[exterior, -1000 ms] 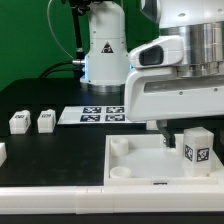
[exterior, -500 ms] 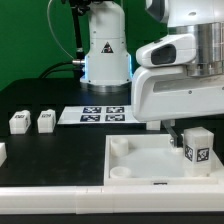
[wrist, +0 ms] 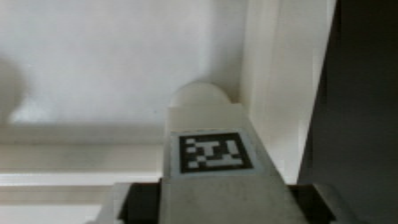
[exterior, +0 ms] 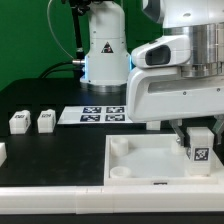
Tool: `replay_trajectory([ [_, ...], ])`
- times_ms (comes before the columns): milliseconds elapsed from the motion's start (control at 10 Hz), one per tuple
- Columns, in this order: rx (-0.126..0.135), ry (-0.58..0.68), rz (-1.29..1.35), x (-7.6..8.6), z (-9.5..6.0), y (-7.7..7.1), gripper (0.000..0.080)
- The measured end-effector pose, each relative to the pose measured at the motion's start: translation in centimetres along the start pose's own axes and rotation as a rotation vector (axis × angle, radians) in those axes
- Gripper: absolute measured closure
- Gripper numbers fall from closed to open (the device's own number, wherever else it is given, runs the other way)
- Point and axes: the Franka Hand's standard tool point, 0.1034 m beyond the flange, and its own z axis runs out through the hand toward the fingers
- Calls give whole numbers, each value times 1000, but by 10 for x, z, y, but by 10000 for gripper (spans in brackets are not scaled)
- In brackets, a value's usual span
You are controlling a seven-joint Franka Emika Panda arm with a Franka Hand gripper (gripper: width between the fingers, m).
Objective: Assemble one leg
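Note:
My gripper [exterior: 196, 130] is shut on a leg [exterior: 199, 147], a small white block with a black-and-white tag. It holds the leg upright over the near right corner of the large white tray [exterior: 135, 165]. In the wrist view the leg [wrist: 217, 140] sits between my dark fingers [wrist: 143, 203], its tip pointing at the tray's inner corner [wrist: 258, 95]. Whether the leg's lower end touches the tray is hidden. Two more legs [exterior: 19, 121] [exterior: 45, 121] lie on the black table at the exterior view's left, and a third [exterior: 2, 153] shows at the left edge.
The marker board [exterior: 103, 114] lies behind the tray. The robot's white base [exterior: 105, 50] stands at the back. A round socket [exterior: 119, 147] shows in the tray's far left corner. The tray's raised rim runs close beside the held leg.
My gripper has closed on the leg over the tray's right corner. The leg has also turned slightly in place. The other legs have not moved.

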Motion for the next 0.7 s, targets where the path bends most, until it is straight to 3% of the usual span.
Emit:
replay_trajectory([
  [200,1,1,71,0,0,1,502],
  [700,19,16,740,-1,1,2,502],
])
